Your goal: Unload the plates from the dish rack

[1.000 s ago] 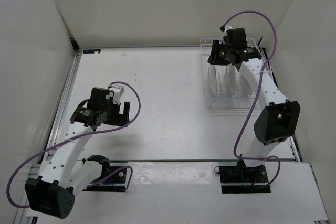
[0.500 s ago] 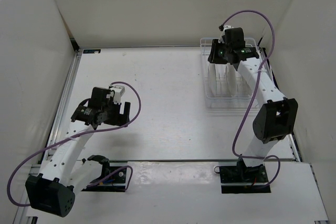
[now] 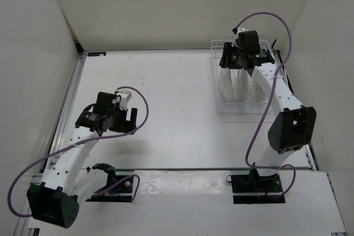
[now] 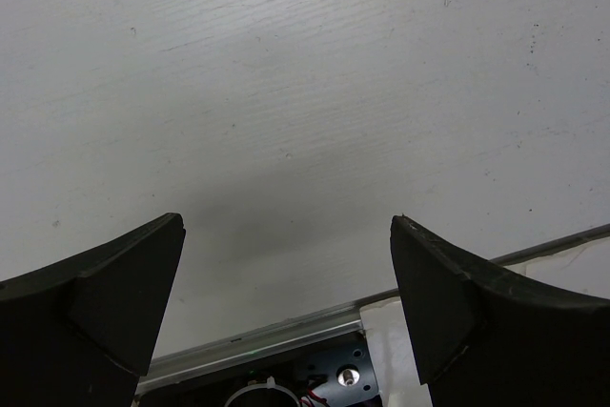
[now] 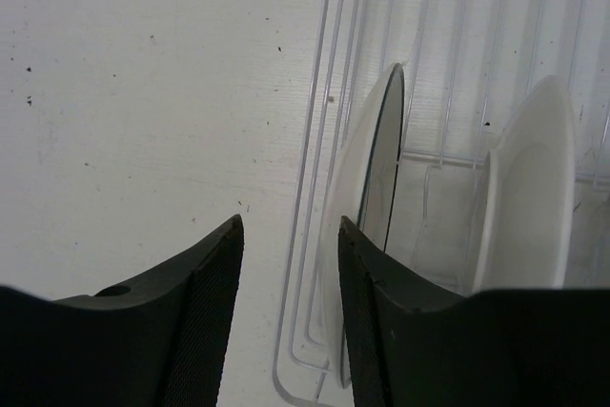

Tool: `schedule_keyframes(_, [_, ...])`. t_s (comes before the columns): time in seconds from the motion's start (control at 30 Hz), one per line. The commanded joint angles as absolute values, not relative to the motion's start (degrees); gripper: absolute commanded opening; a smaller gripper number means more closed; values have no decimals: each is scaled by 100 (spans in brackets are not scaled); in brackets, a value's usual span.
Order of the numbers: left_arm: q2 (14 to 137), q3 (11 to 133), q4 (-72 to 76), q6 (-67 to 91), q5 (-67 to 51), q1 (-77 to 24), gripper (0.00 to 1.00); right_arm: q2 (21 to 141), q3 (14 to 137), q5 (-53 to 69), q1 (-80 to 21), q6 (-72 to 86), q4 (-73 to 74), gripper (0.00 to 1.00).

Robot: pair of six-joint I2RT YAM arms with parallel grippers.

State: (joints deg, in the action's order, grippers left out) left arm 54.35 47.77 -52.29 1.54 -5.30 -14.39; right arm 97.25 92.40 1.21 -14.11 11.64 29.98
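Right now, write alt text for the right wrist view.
The open right hand hovers at the edge of the white dish rack, beside rather than around a dark-rimmed plate standing on edge. A plain white plate stands farther right.

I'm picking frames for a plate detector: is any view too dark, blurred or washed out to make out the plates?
Top external: even light, sharp, but the white plates nearly vanish against the white dish rack. Right wrist: sharp; the dark-rimmed plate reads clearly, the plain plate has low contrast. Left wrist: table with a soft shadow, its edge and black hardware beyond, no plates.
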Motion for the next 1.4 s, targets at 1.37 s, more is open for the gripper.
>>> schedule_keyframes(1.37, [5405, 5001, -5256, 167, -545, -1433, 100, 9835, 9351, -158, -1380, 1125, 3129, 20])
